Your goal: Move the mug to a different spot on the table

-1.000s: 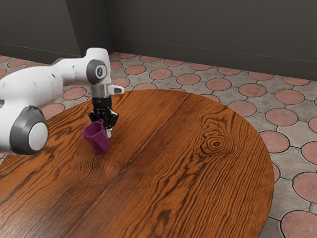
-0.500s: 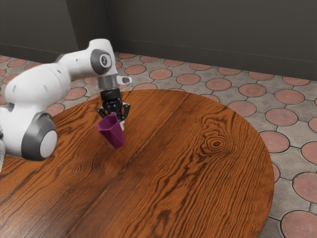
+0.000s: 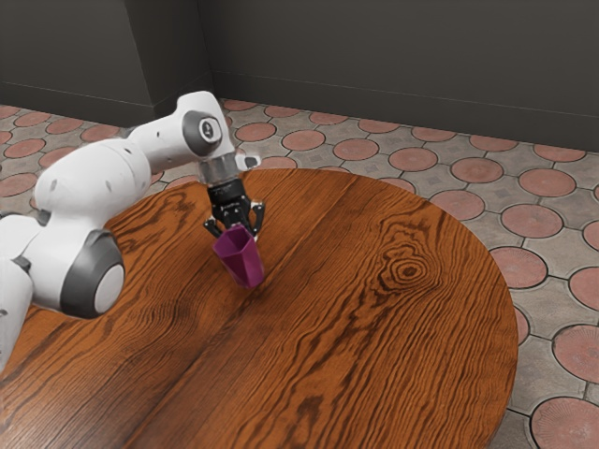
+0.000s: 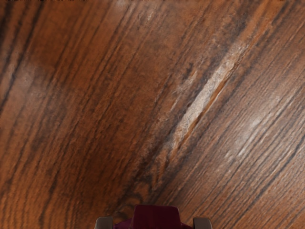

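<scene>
A purple mug (image 3: pixel 241 258) hangs tilted just above the round wooden table (image 3: pixel 374 318), its open rim up toward my hand. My black gripper (image 3: pixel 234 227) is shut on the mug's rim, left of the table's middle in the exterior view. In the wrist view the mug (image 4: pixel 155 217) shows as a dark red shape right under my hand, with wood grain beyond it.
The table's curved edge (image 3: pixel 510 309) runs along the exterior view's right, with tiled floor (image 3: pixel 524 178) beyond it. Bare wood spreads to the right of the mug and toward the front. Dark walls stand at the back.
My arm has carried the mug toward the exterior view's right and slightly nearer the table's middle. The grip on the rim has stayed the same.
</scene>
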